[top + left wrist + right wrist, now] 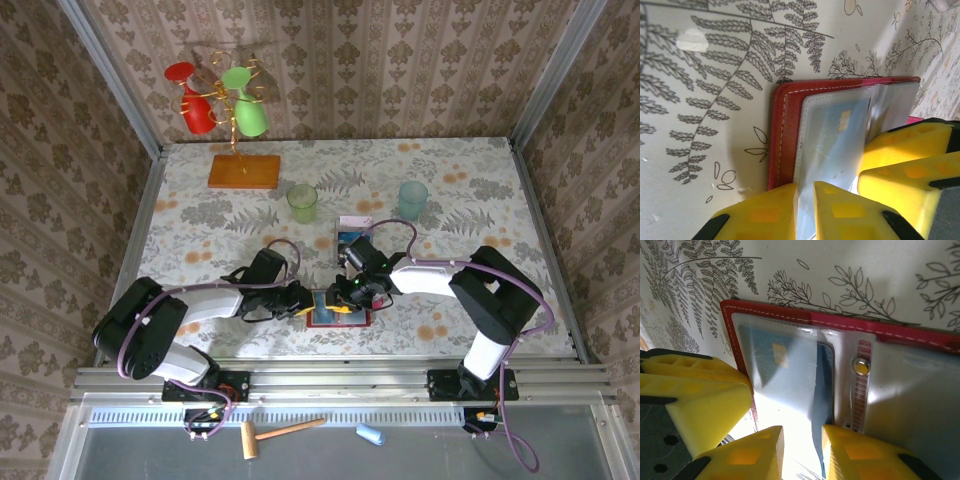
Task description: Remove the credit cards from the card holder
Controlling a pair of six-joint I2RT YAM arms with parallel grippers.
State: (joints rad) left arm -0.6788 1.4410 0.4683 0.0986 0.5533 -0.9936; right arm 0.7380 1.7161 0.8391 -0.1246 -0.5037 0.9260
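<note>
The red card holder (340, 323) lies open near the table's front edge, between both grippers. Its red cover (785, 140) carries clear grey pockets, and a snap (861, 367) sits by the fold. A blue credit card (830, 135) with a gold chip sits in a lifted pocket leaf. My left gripper (303, 300) is part open at the near edge of that leaf (805, 192). My right gripper (352, 292) comes from the opposite side, its fingers (910, 155) narrowly apart and not yet closed on the blue card (765, 360) and its leaf. Two more cards (350, 230), pink-white and blue, lie on the table beyond.
A green cup (302, 203) and a teal cup (412, 200) stand behind the loose cards. At the back left, a wire stand on an orange wooden base (244, 172) holds red and green cups. Patterned walls close in the table on three sides.
</note>
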